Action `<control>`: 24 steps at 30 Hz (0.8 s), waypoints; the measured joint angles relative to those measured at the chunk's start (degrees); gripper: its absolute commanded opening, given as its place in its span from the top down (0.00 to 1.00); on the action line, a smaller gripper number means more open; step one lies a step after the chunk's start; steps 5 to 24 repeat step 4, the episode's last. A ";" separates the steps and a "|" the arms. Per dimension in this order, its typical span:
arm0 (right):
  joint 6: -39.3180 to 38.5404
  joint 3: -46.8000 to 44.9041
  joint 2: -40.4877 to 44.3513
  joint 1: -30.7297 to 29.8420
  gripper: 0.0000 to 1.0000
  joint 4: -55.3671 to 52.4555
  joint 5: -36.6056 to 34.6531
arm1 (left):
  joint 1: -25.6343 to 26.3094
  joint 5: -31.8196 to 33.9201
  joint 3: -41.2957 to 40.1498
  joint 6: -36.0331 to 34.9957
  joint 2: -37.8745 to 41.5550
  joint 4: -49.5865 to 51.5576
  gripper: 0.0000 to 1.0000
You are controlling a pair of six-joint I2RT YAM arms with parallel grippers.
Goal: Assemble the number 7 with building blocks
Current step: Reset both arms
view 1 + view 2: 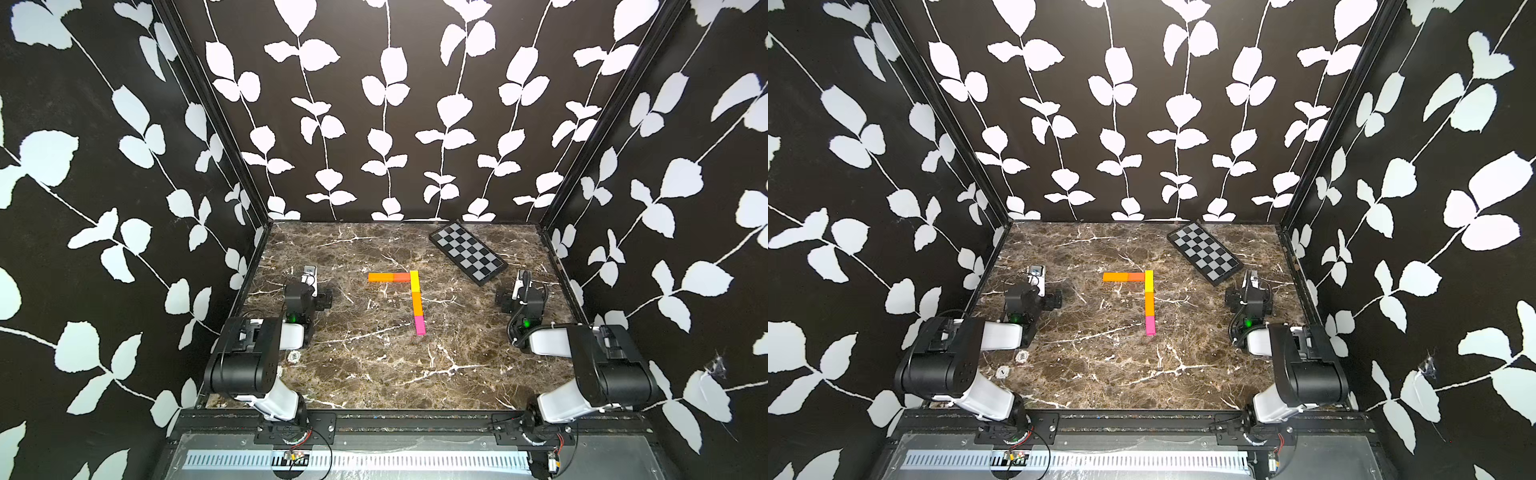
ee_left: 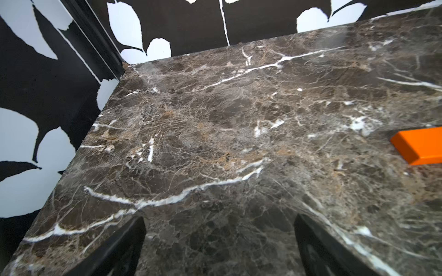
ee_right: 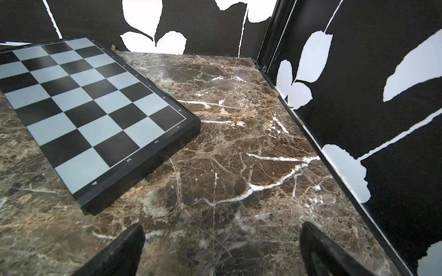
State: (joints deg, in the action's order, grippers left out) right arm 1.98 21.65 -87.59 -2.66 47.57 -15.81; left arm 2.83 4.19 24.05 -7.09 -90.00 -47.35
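The building blocks lie flat in the middle of the marble table [image 1: 365, 374], touching end to end as the number 7 [image 1: 415, 291]. Its top bar is an orange block [image 1: 380, 277] and a red-orange one [image 1: 401, 277]. The stem runs yellow [image 1: 414, 280], orange [image 1: 417, 303], pink [image 1: 420, 325]. Both top views show it whole [image 1: 1149, 299]. My left gripper [image 2: 220, 219] is open and empty over bare marble, to the left of the figure; the orange bar's end [image 2: 418, 148] shows at the frame's edge. My right gripper [image 3: 221, 229] is open and empty, right of the figure.
A black-and-grey checkered board [image 1: 467, 252] lies at an angle at the back right, close in front of my right gripper [image 3: 83, 112]. Small round white markers [image 1: 1022, 356] sit beside the left arm. Patterned walls close in the table on three sides.
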 measured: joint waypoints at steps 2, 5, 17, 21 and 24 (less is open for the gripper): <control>-0.02 0.00 0.00 -0.04 0.01 0.00 0.02 | 0.00 -0.33 0.00 0.00 0.00 -0.33 0.01; -0.02 0.00 0.00 -0.04 0.01 0.00 0.04 | 0.00 -0.42 0.00 0.02 0.00 -0.57 0.01; -0.02 0.00 0.00 -0.04 0.01 0.00 0.04 | 0.00 -0.42 0.00 0.02 0.00 -0.57 0.01; -0.02 0.00 0.00 -0.04 0.01 0.00 0.04 | 0.00 -0.42 0.00 0.02 0.00 -0.57 0.01; -0.02 0.00 0.00 -0.04 0.01 0.00 0.04 | 0.00 -0.42 0.00 0.02 0.00 -0.57 0.01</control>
